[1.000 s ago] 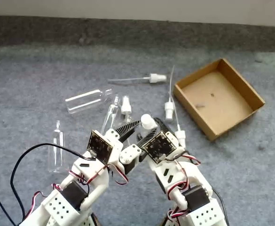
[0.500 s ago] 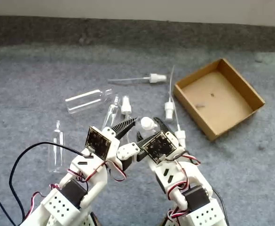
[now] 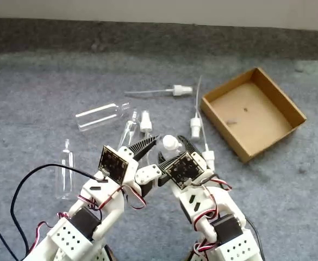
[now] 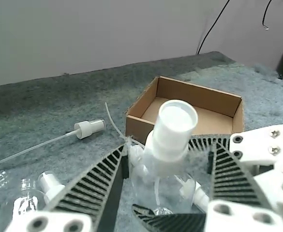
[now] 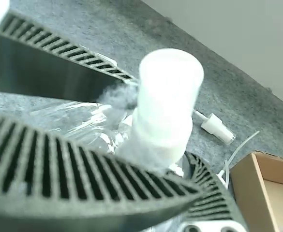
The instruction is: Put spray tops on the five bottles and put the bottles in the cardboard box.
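My right gripper (image 3: 174,150) is shut on a clear bottle with a white spray top (image 3: 171,142) on its neck and holds it upright above the carpet. The same capped bottle (image 4: 172,129) rises in the left wrist view and stands close in the right wrist view (image 5: 168,102). My left gripper (image 3: 152,148) is open just beside it, its ribbed finger (image 4: 95,186) near the neck. Three bare bottles lie on the carpet: a wide one (image 3: 96,116), a slim one (image 3: 128,131) and another slim one (image 3: 66,169). The cardboard box (image 3: 292,111) is empty at the right.
Loose spray tops with dip tubes lie between the arms and the box: one far out (image 3: 179,89), one by the slim bottle (image 3: 145,122), one near the box's corner (image 3: 195,126), and one by my right gripper (image 3: 209,158). A black cable (image 3: 25,187) loops at the left.
Since a second ago my left gripper has opened its jaws. The right gripper and its bottle have barely moved.
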Tool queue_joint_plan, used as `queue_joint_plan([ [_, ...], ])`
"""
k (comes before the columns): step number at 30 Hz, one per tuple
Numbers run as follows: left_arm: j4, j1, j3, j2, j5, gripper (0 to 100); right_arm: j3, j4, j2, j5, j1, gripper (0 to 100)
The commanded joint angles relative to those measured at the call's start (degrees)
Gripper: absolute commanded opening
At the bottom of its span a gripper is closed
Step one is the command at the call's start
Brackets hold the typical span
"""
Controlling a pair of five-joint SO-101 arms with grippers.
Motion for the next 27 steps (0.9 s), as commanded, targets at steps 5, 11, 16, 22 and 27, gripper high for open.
queue_joint_plan([
  [5, 0.4, -1.0, -0.7, -0.9, -0.4, 25, 8.4, 0.0, -0.8, 0.5, 0.7, 7.3],
  [11, 0.4, -0.5, -0.7, -4.0, -0.4, 25, 8.4, 0.0, -0.8, 0.5, 0.7, 7.3],
  [16, 13.5, -0.4, -0.9, -15.4, -0.4, 25, 8.4, 0.0, -0.8, 0.5, 0.7, 7.3],
  [22, 21.8, -1.0, -3.7, -17.4, -0.4, 24, 8.6, 0.0, -0.8, 0.5, 0.7, 7.3],
  [27, 21.8, -1.1, -4.4, -18.1, -0.6, 24, 8.7, 0.0, -0.8, 0.4, 1.8, 7.3],
])
